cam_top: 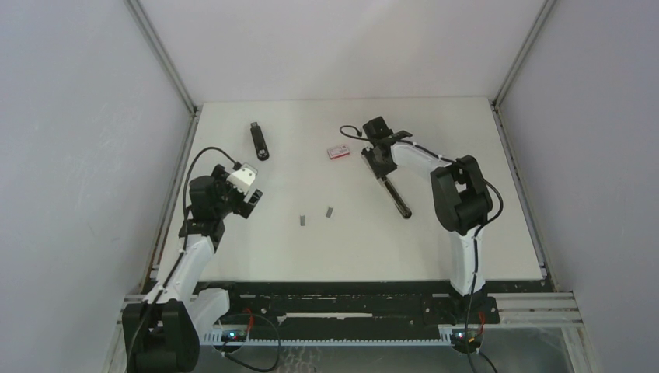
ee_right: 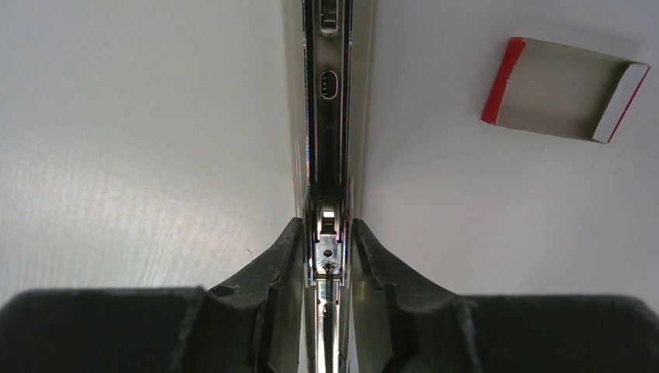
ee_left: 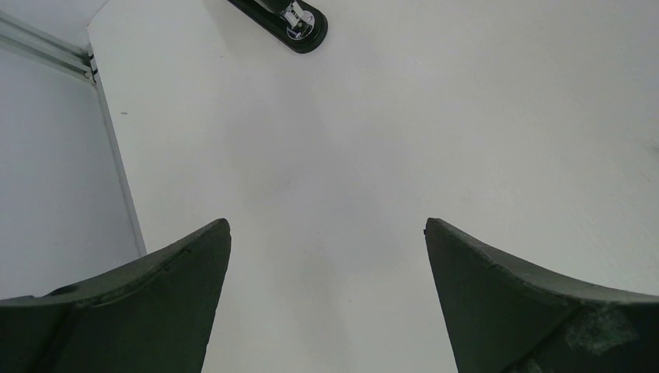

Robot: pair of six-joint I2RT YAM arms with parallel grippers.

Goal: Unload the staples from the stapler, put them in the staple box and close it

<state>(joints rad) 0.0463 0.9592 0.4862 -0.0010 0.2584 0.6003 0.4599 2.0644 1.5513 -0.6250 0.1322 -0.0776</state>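
Note:
The stapler (cam_top: 395, 196) lies opened out on the table's right half, long and black with a shiny metal magazine (ee_right: 328, 116). My right gripper (cam_top: 378, 161) is shut on that magazine, its fingers (ee_right: 289, 256) pressing both side walls, with the spring and pusher showing between them (ee_right: 328, 233). Two short grey staples strips (cam_top: 302, 221) (cam_top: 329, 211) lie on the table's middle. My left gripper (cam_top: 252, 200) hangs open over bare table at the left, nothing between its fingers (ee_left: 326, 225).
A second black stapler (cam_top: 259, 141) with a chrome anvil plate (ee_left: 299, 22) lies at the back left, ahead of the left gripper. A small red-and-white box (cam_top: 337, 152) (ee_right: 561, 89) sits just left of the right gripper. The table's left edge rail (ee_left: 116, 171) runs close by the left arm.

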